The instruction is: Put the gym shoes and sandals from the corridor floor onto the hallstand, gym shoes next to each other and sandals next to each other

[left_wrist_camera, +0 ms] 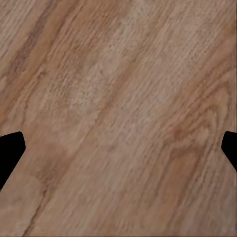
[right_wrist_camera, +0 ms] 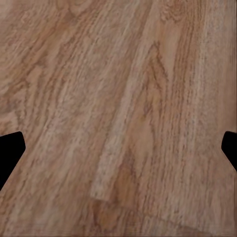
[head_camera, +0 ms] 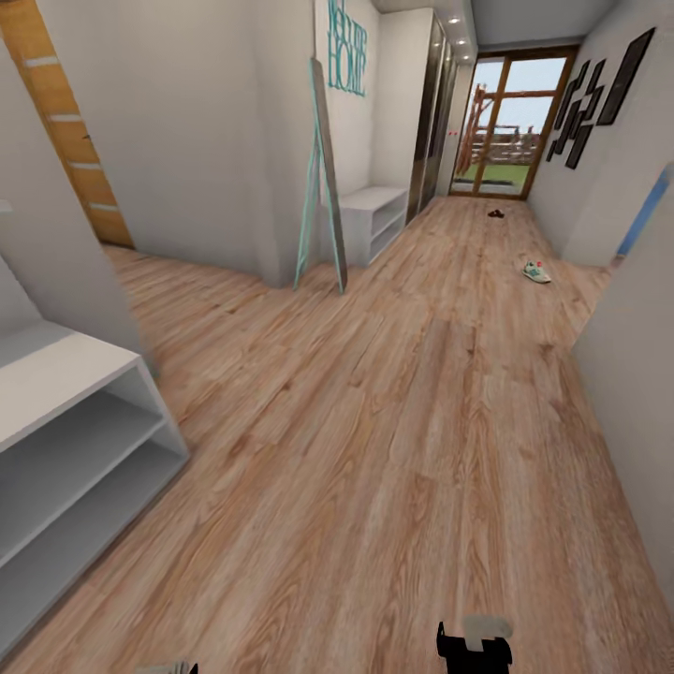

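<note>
Both grippers' fingers (left_wrist_camera: 11, 148) spread wide over bare corridor floor (head_camera: 374, 449), holding nothing. One gym shoe (head_camera: 536, 272) lies far ahead (sandals (head_camera: 495, 213) beyond); drive closer before reaching.

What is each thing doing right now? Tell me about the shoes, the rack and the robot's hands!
White gym shoe with green stripe: lying on the wood floor, far down the corridor.
Dark brown sandal: on the floor, farther off.
White shoe rack: shelves look empty.
Left gripper: open, holding nothing.
Right gripper: open, holding nothing.
</note>
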`<state>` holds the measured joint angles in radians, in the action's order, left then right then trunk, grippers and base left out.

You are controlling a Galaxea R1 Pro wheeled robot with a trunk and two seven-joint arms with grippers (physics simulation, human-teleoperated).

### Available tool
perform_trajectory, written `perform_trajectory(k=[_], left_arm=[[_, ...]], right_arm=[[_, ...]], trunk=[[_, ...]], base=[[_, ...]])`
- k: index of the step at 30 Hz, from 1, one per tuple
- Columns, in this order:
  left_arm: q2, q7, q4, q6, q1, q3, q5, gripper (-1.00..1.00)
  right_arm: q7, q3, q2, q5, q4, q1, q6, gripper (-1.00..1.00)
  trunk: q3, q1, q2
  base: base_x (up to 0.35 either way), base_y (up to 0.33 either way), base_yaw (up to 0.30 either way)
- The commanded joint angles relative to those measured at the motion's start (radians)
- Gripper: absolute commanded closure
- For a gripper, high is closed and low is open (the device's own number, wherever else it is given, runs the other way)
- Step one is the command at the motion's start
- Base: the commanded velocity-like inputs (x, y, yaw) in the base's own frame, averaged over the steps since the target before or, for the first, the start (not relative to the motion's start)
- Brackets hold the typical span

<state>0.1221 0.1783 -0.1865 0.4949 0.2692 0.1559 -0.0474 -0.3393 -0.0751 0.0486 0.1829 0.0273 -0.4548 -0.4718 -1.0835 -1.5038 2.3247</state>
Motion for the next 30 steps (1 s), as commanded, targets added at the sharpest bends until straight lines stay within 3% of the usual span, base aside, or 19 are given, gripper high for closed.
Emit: perform_trajectory(k=[1,30], left_arm=[[0.0,0.01,0.001,0.001,0.0,0.007,-0.005,-1.0],[0.001,0.01,0.0,0.001,0.0,0.005,-0.005,-1.0]], right_arm=[[-0.004,-0.008,0.0,0.01,-0.001,-0.001,-0.002,-1.0],[-0.004,-0.009,0.0,0.01,-0.001,-0.001,-0.002,-1.0]], trunk=[[-0.001,0.0,0.0],[-0.001,0.0,0.0]], base=[[0.319,0.0,-0.3],[0.337,0.0,-0.299]])
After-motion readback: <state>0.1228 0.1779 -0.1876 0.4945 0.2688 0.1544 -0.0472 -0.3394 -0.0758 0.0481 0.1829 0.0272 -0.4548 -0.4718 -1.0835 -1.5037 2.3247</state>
